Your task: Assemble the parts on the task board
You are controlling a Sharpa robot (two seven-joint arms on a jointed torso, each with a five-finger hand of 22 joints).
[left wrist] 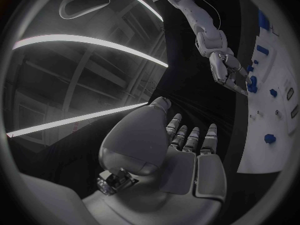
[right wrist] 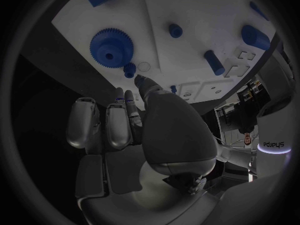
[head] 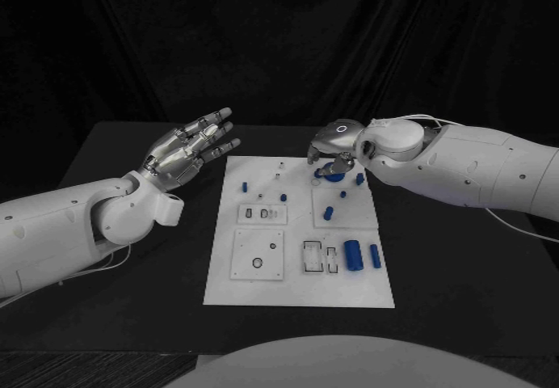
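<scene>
The white task board (head: 300,275) is laid flat mid-table on the black table (head: 466,267), long side running away from the robot. Small blue parts are scattered on it: two blue cylinders (head: 353,255) lying flat near the right edge of the near half, a short blue peg (head: 329,213) in the middle, a small blue piece (head: 245,187) near the left edge, another (head: 284,197) just beside it toward the centre. A blue gear (right wrist: 111,44) is seen lying flat on the far right part of the board, with a small blue knob (right wrist: 129,68) just beside it.

The left hand (head: 187,149) is held raised off the table, left of the board's far corner, fingers spread and straight, nothing held. The same is shown in the left wrist view, palm (left wrist: 181,160) empty, fingers apart.

The right hand (head: 334,158) is placed over the far right corner of the board, above the gear. Its fingers are pointed down toward the blue knob; fingertips (right wrist: 142,80) are seen very near or touching it. Whether anything is actually pinched cannot be told from these views.

Writing: a label "sharpa" is read upside down on a white body at the rim of the right wrist view. No writing is readable on the board.
</scene>
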